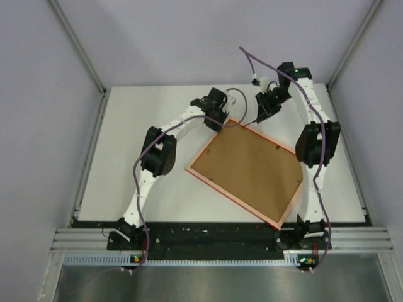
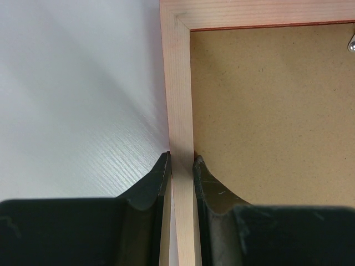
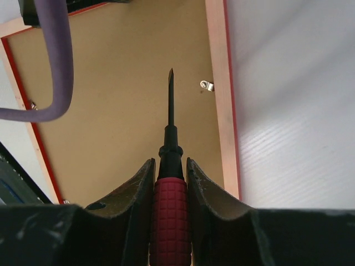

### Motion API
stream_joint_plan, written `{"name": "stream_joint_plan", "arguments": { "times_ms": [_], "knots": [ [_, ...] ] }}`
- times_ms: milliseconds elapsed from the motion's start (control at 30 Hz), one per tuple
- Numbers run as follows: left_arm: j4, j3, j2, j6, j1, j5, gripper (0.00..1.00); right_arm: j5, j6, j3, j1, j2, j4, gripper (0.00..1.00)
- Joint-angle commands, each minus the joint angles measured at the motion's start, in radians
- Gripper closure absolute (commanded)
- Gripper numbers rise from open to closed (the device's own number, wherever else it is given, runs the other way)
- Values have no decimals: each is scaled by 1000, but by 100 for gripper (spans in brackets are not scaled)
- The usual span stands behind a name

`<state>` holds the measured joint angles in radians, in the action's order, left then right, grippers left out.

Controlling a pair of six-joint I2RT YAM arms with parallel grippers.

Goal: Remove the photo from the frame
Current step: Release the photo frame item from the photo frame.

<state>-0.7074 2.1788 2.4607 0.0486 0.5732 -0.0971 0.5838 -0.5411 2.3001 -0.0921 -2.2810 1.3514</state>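
- Where the left hand (image 2: 182, 162) closes, its fingers pinch the frame (image 2: 180, 83) by one pale rail, near a corner.
- Right hand (image 3: 169, 163) grips a screwdriver (image 3: 169, 216) by its red handle, the black tip over the backing board (image 3: 122, 100), near a small metal tab (image 3: 207, 85).
- Frame lies back up, askew on the white counter (image 2: 83, 111), between both arms.
- Backing board fills the frame; the photo is hidden.

Nothing to read anywhere: no lettering, label, brand or number shows on the brown back of the frame (image 1: 249, 170), the red grip of the screwdriver (image 3: 169, 221) or the white table (image 1: 126, 126).
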Motion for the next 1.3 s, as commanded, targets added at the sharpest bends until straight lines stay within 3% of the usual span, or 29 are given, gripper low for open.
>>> {"name": "stream_joint_plan", "arguments": {
  "times_ms": [0,433,733,1267],
  "knots": [
    [-87,-62,-34,42,42,-66,100,-18,27,36,-27,-32,126,100],
    [-58,-96,-55,50,51,-58,100,-170,58,75,-32,-89,64,100],
    [-58,-96,-54,50,51,-53,100,-213,64,76,-35,-46,18,100],
    [-55,-83,-42,43,50,25,100,-438,-43,59,-84,-29,132,100]
  ]
}}
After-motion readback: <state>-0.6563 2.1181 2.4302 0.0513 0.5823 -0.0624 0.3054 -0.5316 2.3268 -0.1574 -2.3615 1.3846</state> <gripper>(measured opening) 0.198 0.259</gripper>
